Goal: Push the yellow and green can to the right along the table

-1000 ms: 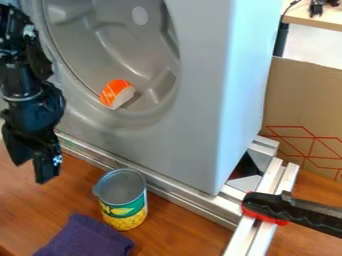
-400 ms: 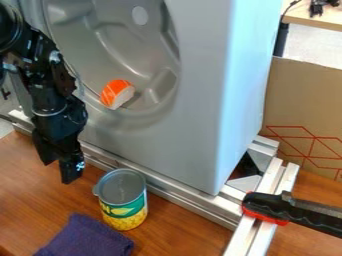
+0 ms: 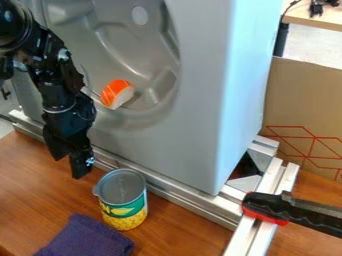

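Note:
The black gripper (image 3: 69,162) hangs at the left over the wooden table, its fingers pointing down with a gap between them and nothing held. Just to its lower right stands an upright tin can (image 3: 123,200) with a green and yellow label and an open top. A purple folded cloth (image 3: 87,239) lies on the table below the gripper, left of the can's base. An orange and white piece of toy sushi (image 3: 117,94) rests on the lower lip of the grey machine's round recess, up and to the right of the gripper.
The big grey housing (image 3: 200,100) stands behind the can, with a metal rail (image 3: 194,202) along its foot. A black and red clamp (image 3: 267,207) grips the rail at the lower right. A cardboard sheet (image 3: 304,110) stands at the right; the wooden table (image 3: 27,185) spans the front.
The gripper has moved to the right, closer to the can, and slightly up at the end. The can, cloth and sushi piece have kept their places.

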### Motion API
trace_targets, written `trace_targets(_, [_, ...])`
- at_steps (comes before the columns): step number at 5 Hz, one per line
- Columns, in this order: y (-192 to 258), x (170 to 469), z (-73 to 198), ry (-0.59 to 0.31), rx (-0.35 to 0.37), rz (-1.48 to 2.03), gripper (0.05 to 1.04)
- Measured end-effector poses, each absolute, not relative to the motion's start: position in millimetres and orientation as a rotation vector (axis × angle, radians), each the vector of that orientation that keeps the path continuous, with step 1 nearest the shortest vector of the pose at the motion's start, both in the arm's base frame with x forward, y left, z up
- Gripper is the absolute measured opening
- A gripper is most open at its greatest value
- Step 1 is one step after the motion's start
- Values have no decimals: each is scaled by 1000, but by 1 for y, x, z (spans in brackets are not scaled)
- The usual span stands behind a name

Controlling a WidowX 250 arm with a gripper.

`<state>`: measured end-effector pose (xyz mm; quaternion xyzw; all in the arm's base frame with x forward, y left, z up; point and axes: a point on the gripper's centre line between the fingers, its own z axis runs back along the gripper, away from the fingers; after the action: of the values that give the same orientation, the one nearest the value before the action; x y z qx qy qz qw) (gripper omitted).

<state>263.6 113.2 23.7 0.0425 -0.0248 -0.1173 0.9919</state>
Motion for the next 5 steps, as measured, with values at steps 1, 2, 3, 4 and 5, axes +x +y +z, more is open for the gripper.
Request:
trace_targets(1, [111, 264, 15, -47, 64, -212, 1000])
trace_targets(2, [100, 269, 12, -47, 61, -217, 1000])
trace_targets(3, [91, 271, 12, -38, 61, -212, 1000])
trace_targets(4, [51, 272, 6, -26, -82, -269, 1000])
trace_targets(5, [13, 266, 7, 25, -70, -388, 1000])
